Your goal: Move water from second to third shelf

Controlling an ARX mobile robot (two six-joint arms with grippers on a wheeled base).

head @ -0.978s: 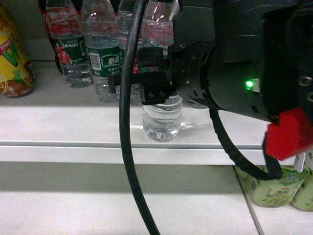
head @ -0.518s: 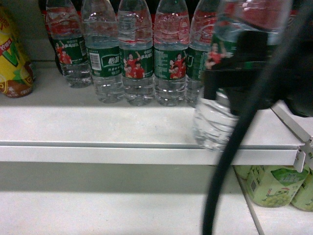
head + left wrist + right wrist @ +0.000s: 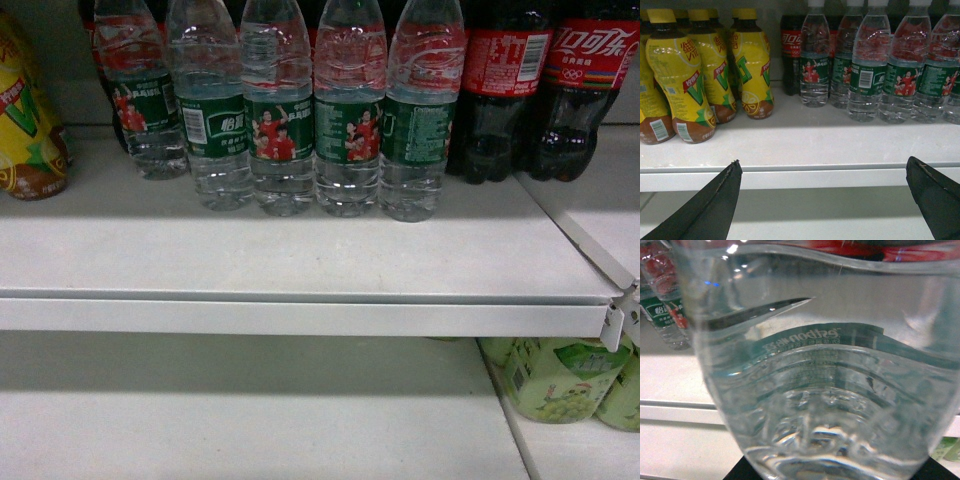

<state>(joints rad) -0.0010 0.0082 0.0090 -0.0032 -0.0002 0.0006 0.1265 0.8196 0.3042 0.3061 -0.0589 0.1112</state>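
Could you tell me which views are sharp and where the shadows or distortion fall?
Head view: sharp, with shadow under the shelf. Left wrist view: sharp, dark tool tips in the corners. Right wrist view: a water bottle fills the frame, warping everything behind it.

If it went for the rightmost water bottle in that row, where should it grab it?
Around the green label band of the rightmost water bottle, coming straight in from the open shelf front. It stands upright with cola bottles close beside it, so the jaws would need to slip in on either side.

Dim, greenish light; soft shadows under the shelf; right wrist view blurred.
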